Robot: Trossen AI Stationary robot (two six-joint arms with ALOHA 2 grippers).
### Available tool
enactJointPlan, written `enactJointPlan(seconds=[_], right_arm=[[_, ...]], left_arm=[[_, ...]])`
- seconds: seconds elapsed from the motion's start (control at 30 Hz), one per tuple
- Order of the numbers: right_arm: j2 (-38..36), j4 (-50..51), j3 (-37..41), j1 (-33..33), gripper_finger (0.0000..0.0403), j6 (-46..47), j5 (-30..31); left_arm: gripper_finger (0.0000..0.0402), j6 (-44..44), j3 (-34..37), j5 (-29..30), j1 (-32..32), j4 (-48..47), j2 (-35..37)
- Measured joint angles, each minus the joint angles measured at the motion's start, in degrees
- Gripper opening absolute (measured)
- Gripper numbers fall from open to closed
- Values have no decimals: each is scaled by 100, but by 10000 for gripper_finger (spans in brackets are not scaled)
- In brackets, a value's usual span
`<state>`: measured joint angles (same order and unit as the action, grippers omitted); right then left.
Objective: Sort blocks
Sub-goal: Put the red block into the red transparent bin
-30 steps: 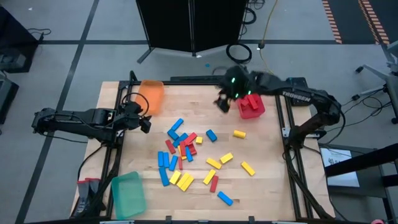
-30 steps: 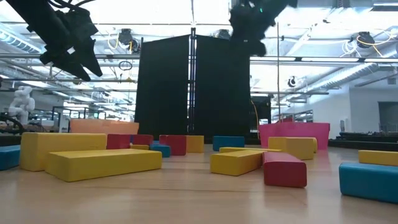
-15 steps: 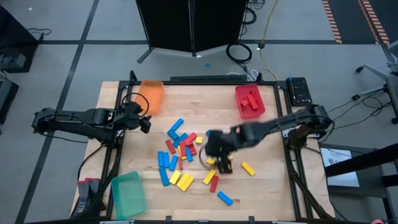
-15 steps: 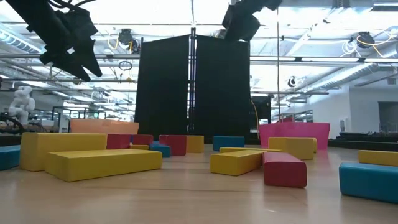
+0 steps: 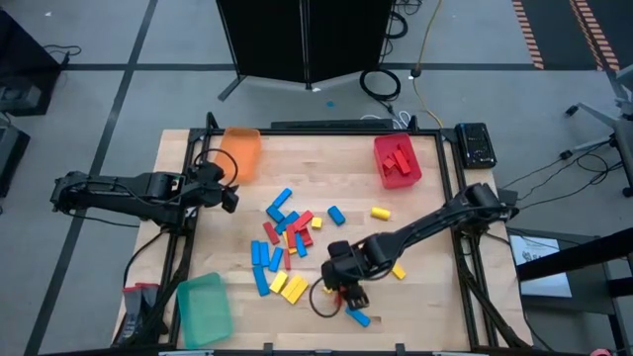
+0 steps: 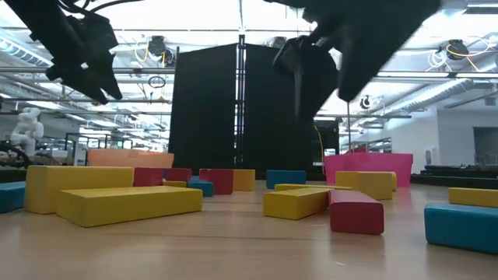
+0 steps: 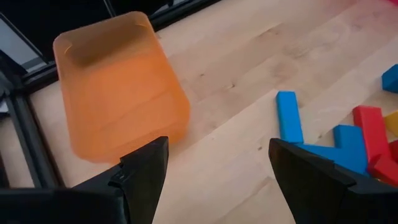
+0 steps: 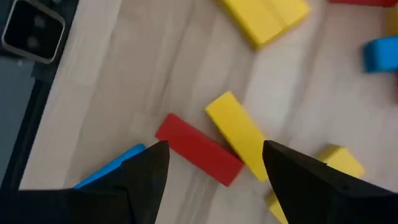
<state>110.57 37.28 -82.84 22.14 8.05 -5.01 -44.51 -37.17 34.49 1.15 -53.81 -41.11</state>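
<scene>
The right gripper [image 5: 348, 289] has swung away from the red tray [image 5: 398, 161] at the far side of the desk [image 5: 425, 297] and come across to the near part of the block scatter, jaws apart. It now hangs over a red block [image 8: 199, 149] and a yellow block [image 8: 239, 135] lying side by side below its fingertips, a blue block [image 8: 112, 167] just beside them.

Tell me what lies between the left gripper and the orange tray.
Only bare table, the left wrist view shows. The open left gripper faces the table beside the orange tray.
</scene>
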Motion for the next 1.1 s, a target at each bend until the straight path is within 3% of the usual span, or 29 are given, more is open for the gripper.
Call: enactJointPlan(seconds=[0.6,1.1], right_arm=[[511,-360,-7,234,256,-978,55],[935,-353,2,344,248,-993,173]], left_arm=[[285,-173,0,-45,2,-51,1],[285,-190,0,-149,0,-423,0]])
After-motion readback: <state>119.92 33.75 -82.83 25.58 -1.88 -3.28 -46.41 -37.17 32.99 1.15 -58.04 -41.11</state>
